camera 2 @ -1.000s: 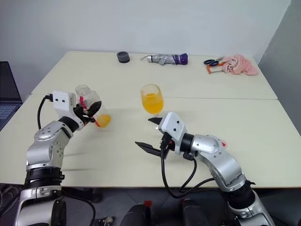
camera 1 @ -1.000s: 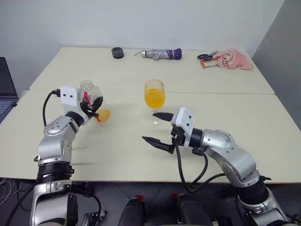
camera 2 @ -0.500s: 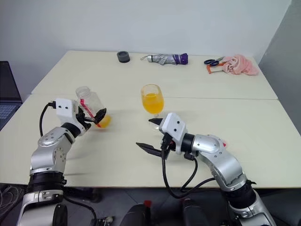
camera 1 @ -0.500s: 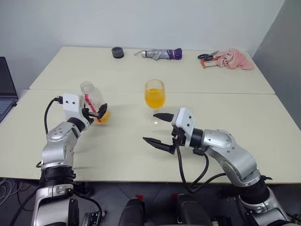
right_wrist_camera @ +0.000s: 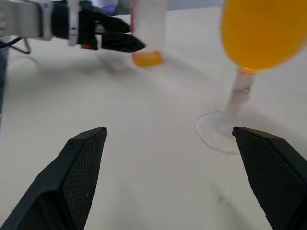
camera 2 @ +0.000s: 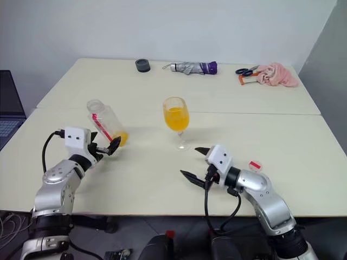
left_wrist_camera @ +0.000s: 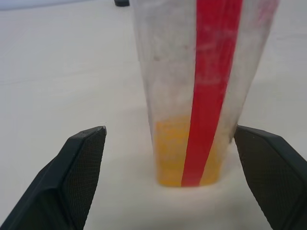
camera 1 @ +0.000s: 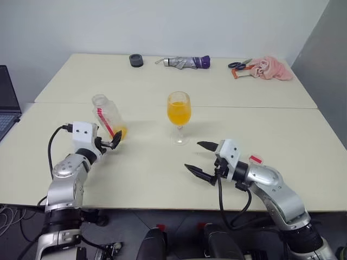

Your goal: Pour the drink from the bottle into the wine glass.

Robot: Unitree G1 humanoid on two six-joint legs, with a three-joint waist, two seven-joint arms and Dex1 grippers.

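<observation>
The bottle (camera 1: 108, 118) stands on the table (camera 1: 146, 173), maybe leaning a bit, with a little drink (left_wrist_camera: 187, 151) left at the bottom. The left gripper (camera 1: 108, 144) is wide open just beside it, holding nothing. The glass (camera 1: 179, 115) stands mid-table, half full. The right gripper (camera 1: 201, 157) is open and empty, near its foot.

The pale table (camera 1: 162, 173) carries the bottle (camera 1: 110, 123) just beyond the left fingers (camera 1: 116, 140) and the wine glass (camera 1: 179, 115) beyond the right fingers (camera 1: 206, 145); far beyond lie an umbrella (camera 1: 187, 62), scissors (camera 1: 238, 65) and pink cloth (camera 1: 271, 68).
</observation>
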